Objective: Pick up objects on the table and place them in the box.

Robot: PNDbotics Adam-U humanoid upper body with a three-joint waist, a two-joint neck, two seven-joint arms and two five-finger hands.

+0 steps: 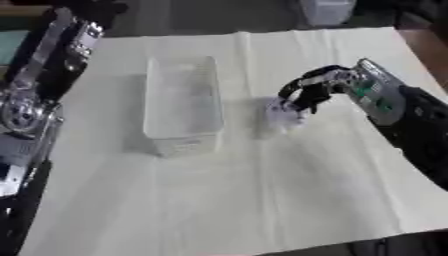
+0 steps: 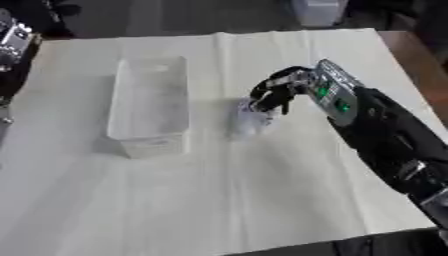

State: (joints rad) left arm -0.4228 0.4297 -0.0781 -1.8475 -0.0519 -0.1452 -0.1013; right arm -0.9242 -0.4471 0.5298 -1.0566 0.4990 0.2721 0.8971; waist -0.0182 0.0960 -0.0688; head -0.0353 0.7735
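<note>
- Cream cloth covers the table (image 1: 262, 200).
- Right hand (image 1: 306, 92) curls its fingers onto a small pale crumpled object (image 1: 284, 114) beneath them.
- Pickup step, I judge; next, lift it leftward over the white plastic rectangular box (image 1: 181, 102).

The table (image 1: 262, 200) is covered by a pale cream cloth (image 2: 219, 190) with faint fold creases running along it — the brown tabletop shows only at the right edge. On the cloth stands a white, oblong plastic box (image 1: 181, 102), left of centre, and just to its right lies a small whitish, crumpled-looking object (image 2: 249, 119) — its kind cannot be made out.
</note>
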